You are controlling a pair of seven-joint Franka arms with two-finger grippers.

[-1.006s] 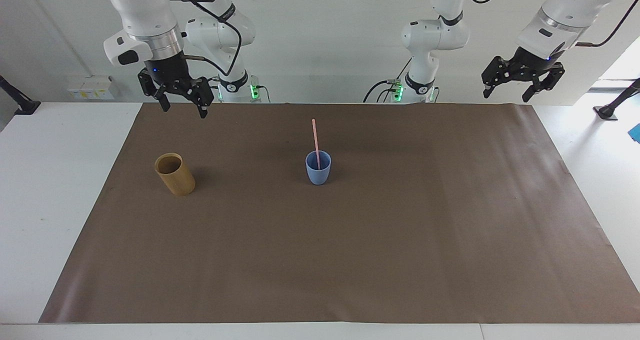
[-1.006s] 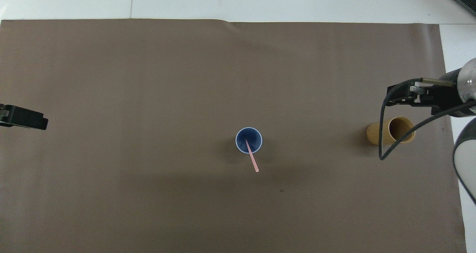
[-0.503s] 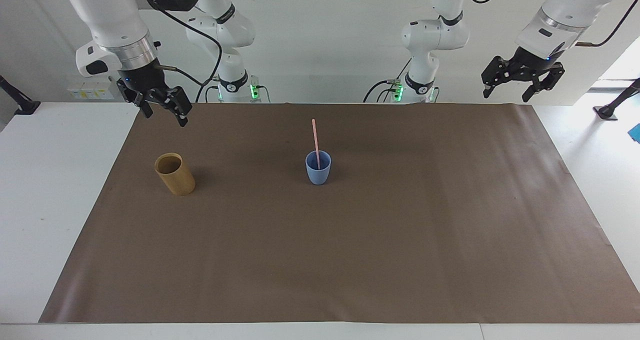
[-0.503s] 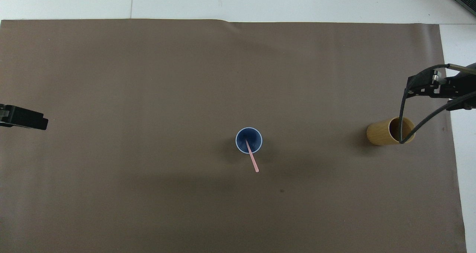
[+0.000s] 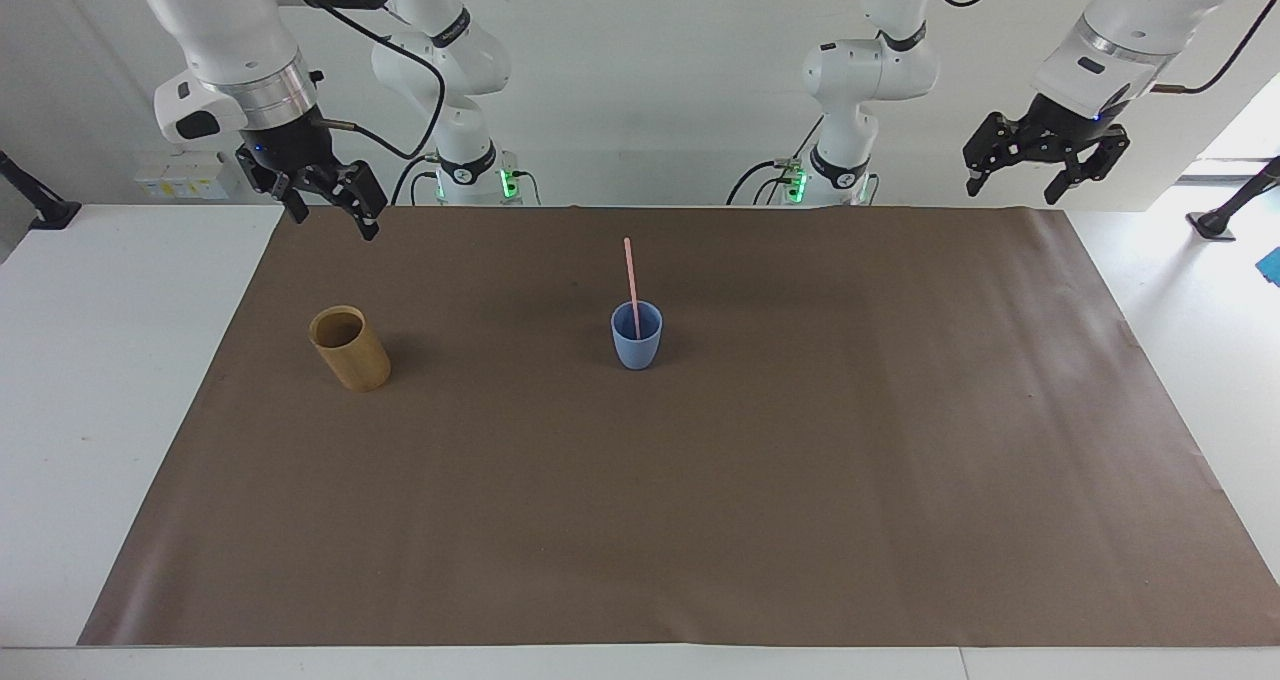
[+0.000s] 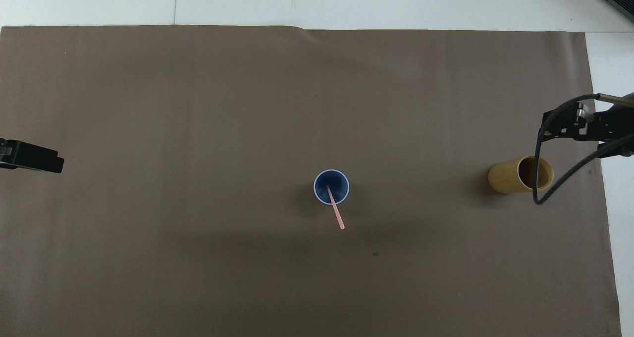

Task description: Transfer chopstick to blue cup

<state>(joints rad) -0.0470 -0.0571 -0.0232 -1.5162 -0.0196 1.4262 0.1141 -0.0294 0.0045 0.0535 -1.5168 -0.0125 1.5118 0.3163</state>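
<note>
One chopstick (image 5: 631, 280) stands in the blue cup (image 5: 636, 348), both end effectors empty.

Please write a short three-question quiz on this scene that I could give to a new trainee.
1. True or false: the chopstick stands in the blue cup.
2. Which cup stands nearer the right arm's end of the table? A) the blue cup B) the tan cup
3. Fill in: the right pincer and the left pincer are both ____ and hold nothing.

Key: 1 true; 2 B; 3 open.
</note>
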